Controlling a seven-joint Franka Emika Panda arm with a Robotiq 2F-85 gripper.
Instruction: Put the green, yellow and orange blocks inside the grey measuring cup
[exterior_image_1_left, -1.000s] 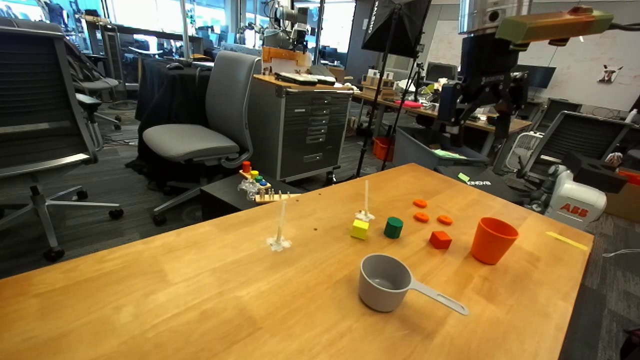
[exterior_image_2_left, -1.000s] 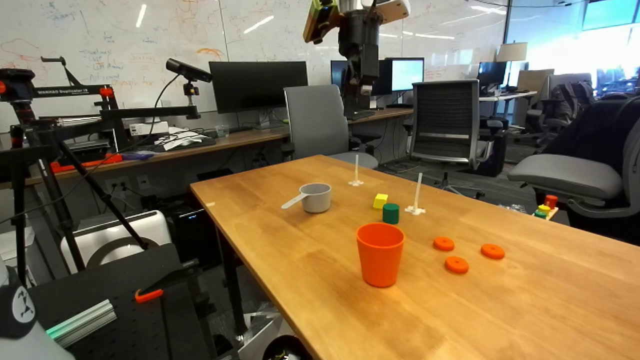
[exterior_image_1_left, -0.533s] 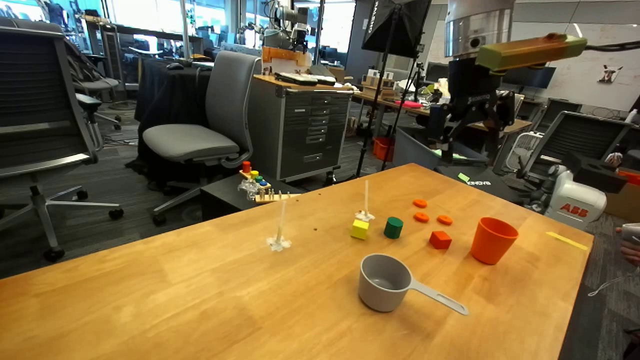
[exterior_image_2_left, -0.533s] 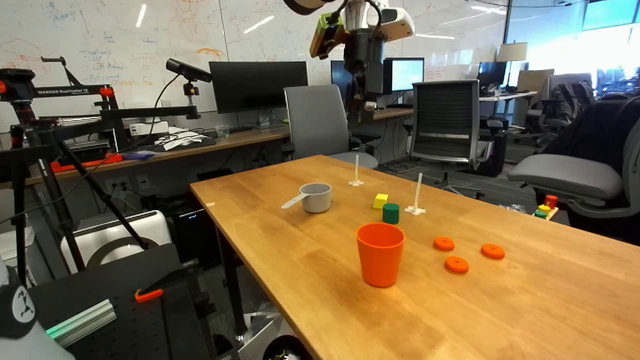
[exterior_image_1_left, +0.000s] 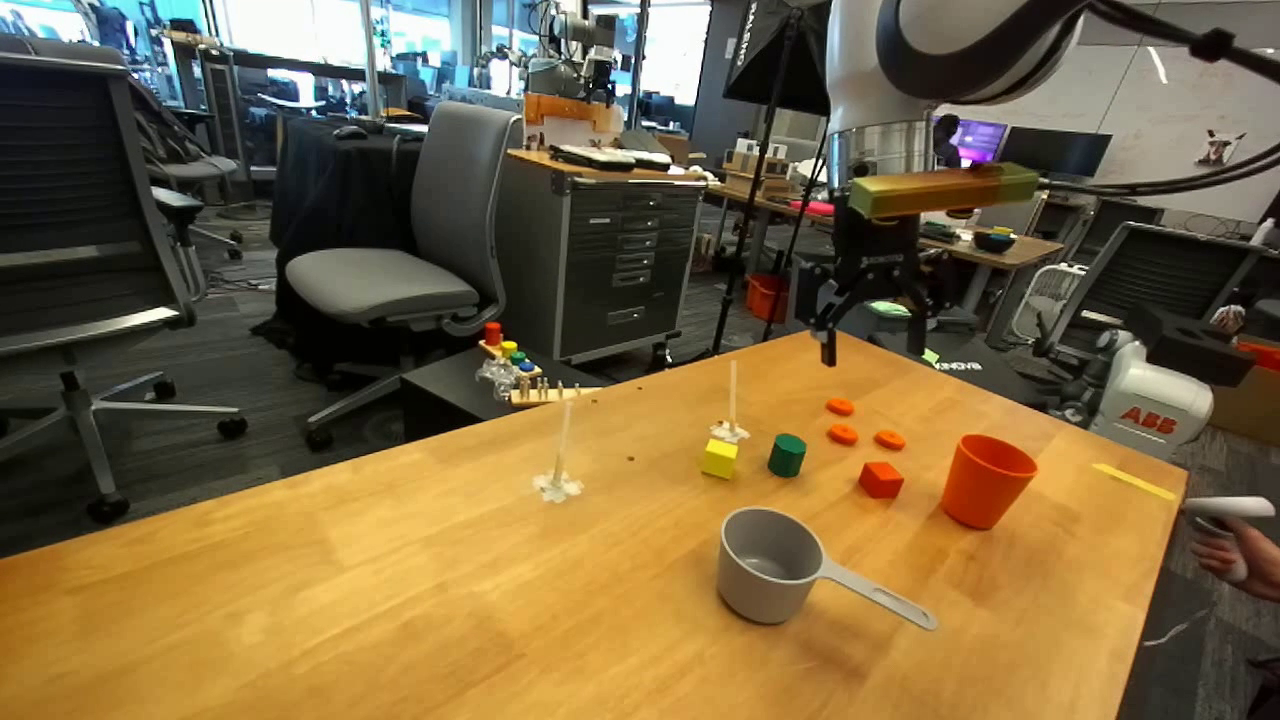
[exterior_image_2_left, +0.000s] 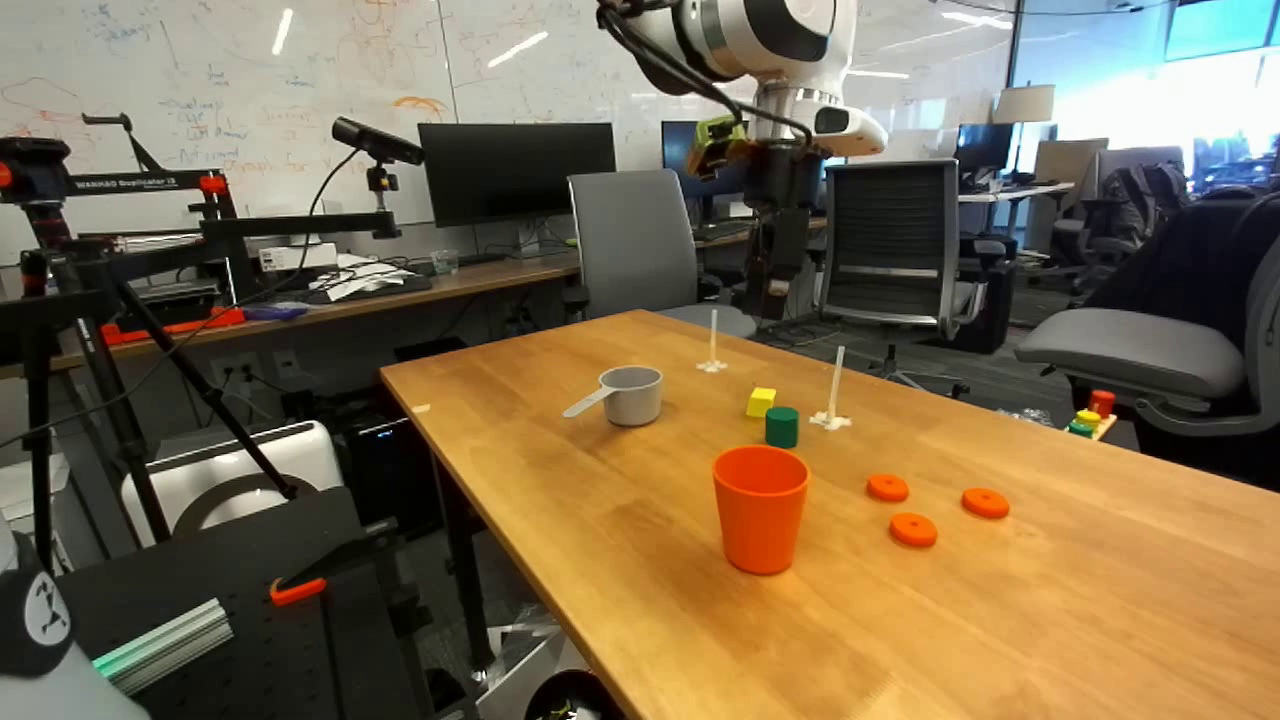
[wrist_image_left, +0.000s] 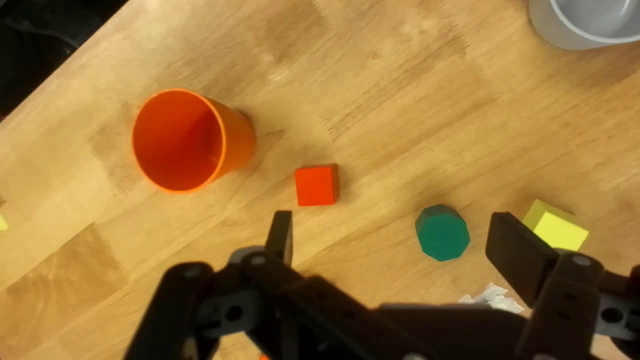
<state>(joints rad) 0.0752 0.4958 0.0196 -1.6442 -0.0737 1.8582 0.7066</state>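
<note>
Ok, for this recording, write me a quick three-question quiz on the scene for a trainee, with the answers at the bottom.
1. Count: of the green block, the yellow block and the orange block, how many are inside the grey measuring cup?
2. Multiple choice: in the wrist view, which of these lies between the orange cup and the green block?
A) the yellow block
B) the orange block
C) the grey measuring cup
3. True or false: the gripper is open and holds nothing.

Key:
1. Zero; all three rest on the table.
2. B.
3. True; its jaws stand apart with nothing gripped.
</note>
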